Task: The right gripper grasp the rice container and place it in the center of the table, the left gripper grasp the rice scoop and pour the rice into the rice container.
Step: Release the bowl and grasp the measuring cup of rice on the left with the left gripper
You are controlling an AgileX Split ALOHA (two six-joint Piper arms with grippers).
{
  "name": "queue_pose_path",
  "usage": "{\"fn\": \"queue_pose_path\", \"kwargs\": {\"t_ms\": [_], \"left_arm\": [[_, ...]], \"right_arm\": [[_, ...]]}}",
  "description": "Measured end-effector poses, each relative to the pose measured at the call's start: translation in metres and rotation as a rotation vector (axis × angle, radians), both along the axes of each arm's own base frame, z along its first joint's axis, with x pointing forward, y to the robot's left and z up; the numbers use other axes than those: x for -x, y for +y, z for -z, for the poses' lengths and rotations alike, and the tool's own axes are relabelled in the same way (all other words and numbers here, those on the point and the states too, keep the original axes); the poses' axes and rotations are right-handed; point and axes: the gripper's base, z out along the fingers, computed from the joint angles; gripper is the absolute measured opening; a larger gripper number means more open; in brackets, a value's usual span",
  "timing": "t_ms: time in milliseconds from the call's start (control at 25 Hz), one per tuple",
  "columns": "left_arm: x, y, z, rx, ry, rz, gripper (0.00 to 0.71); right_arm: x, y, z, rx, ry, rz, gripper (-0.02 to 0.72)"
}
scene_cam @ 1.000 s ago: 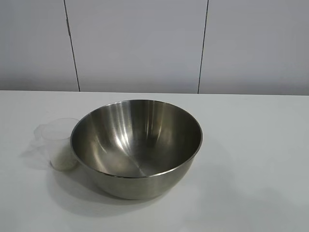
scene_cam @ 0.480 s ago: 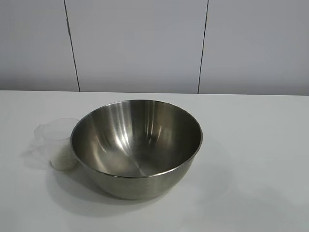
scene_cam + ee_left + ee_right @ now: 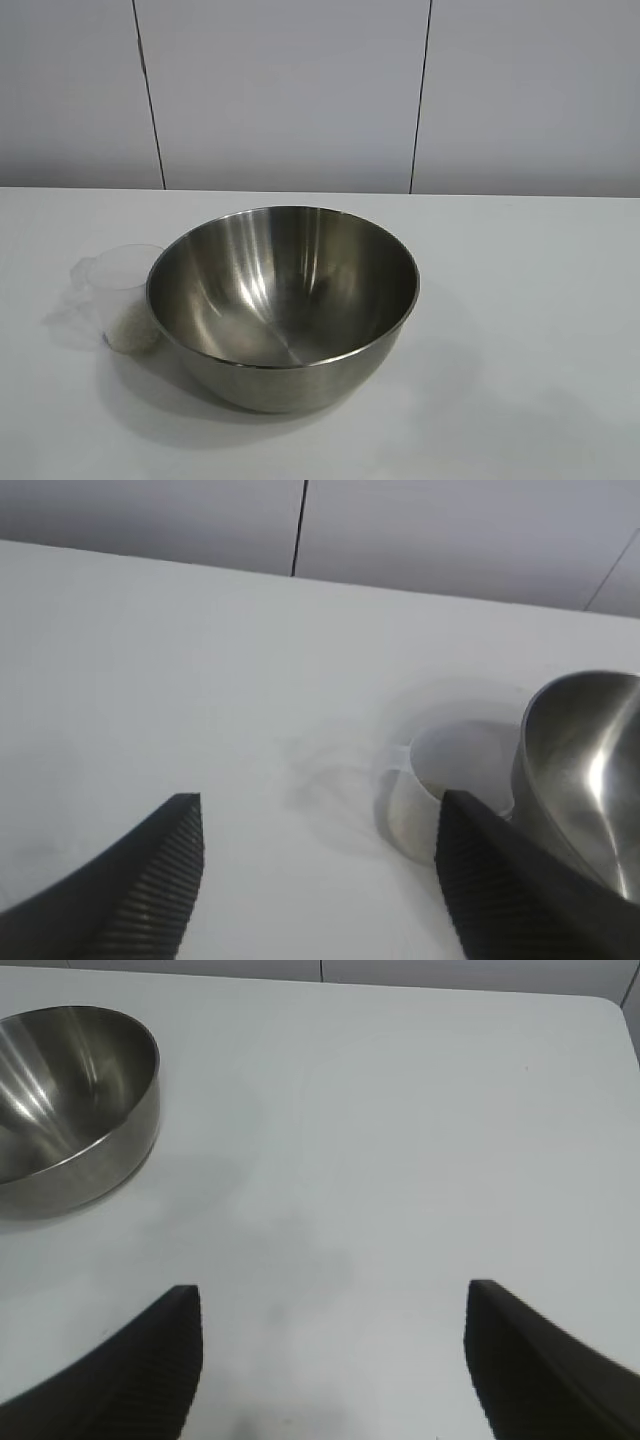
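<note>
Left gripper (image 3: 320,880) spread, ribbed wedge fingers apart, nothing pinched; translucent tapered rice scoop (image 3: 440,800) just ahead by one finger, against the shiny round steel rice container (image 3: 585,770). Right gripper (image 3: 330,1360) spread, container well off over matte white table (image 3: 400,1110).

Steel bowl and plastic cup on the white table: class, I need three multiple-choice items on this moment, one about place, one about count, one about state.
1. Where does the clear plastic cup stand?
A. inside the steel bowl
B. on the table beside the steel bowl
C. upside down on the bowl's rim

2. How many steel bowls are on the table?
A. one
B. two
C. three

3. What is in the steel bowl?
A. a heap of rice
B. water
C. nothing visible

Key: 1 B, the exterior view shows the cup upright at the bowl's side. 2 A, only one bowl appears in any view. 3 C, its inside shows bare metal, and the white rice sits in the cup.
</note>
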Motion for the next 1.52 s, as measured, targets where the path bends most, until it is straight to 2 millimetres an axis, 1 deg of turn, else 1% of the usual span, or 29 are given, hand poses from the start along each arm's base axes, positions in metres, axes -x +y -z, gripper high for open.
{"fn": "queue_pose_path", "kwargs": {"t_ms": [160,280,400,520,640,800,880,960,1040,1160,1320,1520], "left_arm": [[-0.015,-0.006,0.019,-0.097,0.064,0.044,0.478],[-0.027,-0.007,0.032,-0.159,0.071,0.049,0.478],[-0.039,-0.010,0.042,-0.190,0.028,0.063,0.478],[-0.050,-0.018,0.052,-0.164,-0.022,0.105,0.478],[-0.059,-0.027,0.067,-0.094,-0.027,0.150,0.478],[-0.064,-0.034,0.088,-0.018,-0.030,0.182,0.478],[-0.063,-0.032,0.097,0.010,-0.035,0.173,0.477],[-0.059,-0.024,0.104,0.026,-0.026,0.145,0.476],[-0.054,-0.014,0.115,0.026,0.029,0.117,0.476],[-0.052,-0.004,0.126,0.035,0.087,0.130,0.475],[-0.053,0.004,0.128,0.046,0.091,0.154,0.476],[-0.067,0.004,0.123,0.048,0.031,0.231,0.476]], "right_arm": [[0.000,0.000,0.000,0.000,-0.001,0.000,0.503],[0.000,0.000,0.000,0.000,-0.001,0.000,0.503],[0.000,0.000,0.000,0.000,-0.001,0.000,0.503],[0.000,0.000,0.000,0.000,-0.001,0.000,0.503],[0.000,0.000,0.000,0.000,-0.001,0.000,0.503],[0.000,0.000,0.000,0.000,-0.001,0.000,0.503],[0.000,0.000,0.000,0.000,-0.001,0.000,0.503],[0.000,0.000,0.000,0.000,-0.001,0.000,0.503],[0.000,0.000,0.000,0.000,-0.001,0.000,0.503],[0.000,0.000,0.000,0.000,-0.001,0.000,0.503],[0.000,0.000,0.000,0.000,0.000,0.000,0.503],[0.000,0.000,0.000,0.000,0.000,0.000,0.503]]}}
